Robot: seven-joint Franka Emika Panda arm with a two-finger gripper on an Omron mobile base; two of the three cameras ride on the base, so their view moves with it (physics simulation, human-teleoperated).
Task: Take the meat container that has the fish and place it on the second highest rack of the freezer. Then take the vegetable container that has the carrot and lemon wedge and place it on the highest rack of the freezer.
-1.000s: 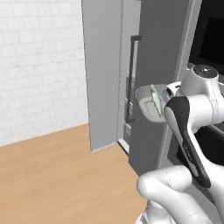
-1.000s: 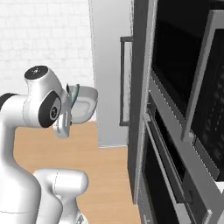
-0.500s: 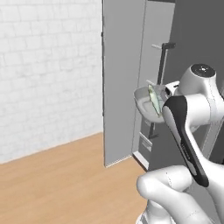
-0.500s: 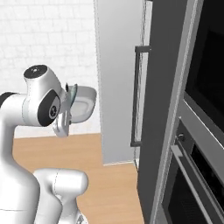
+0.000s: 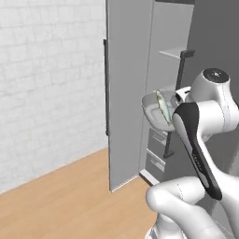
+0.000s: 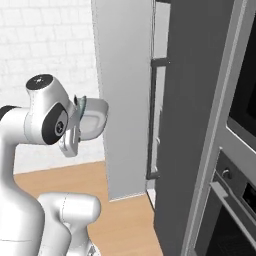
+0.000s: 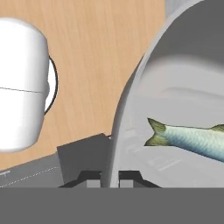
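Pale grey tub [image 7: 175, 78], seemingly silvery-green fish [image 7: 192, 140]

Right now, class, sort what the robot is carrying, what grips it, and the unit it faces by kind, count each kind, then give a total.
Grey tubs: 1, the meat container, held upright.
Fish: 1, the fish, inside it.
Grippers: 1, the gripper, shut on the tub's rim.
Cabinets: 1, the freezer, door open.
Total: 4

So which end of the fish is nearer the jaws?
The tail: the fish has its forked fin toward the jaws gripping the tub rim; the other end lies farther.
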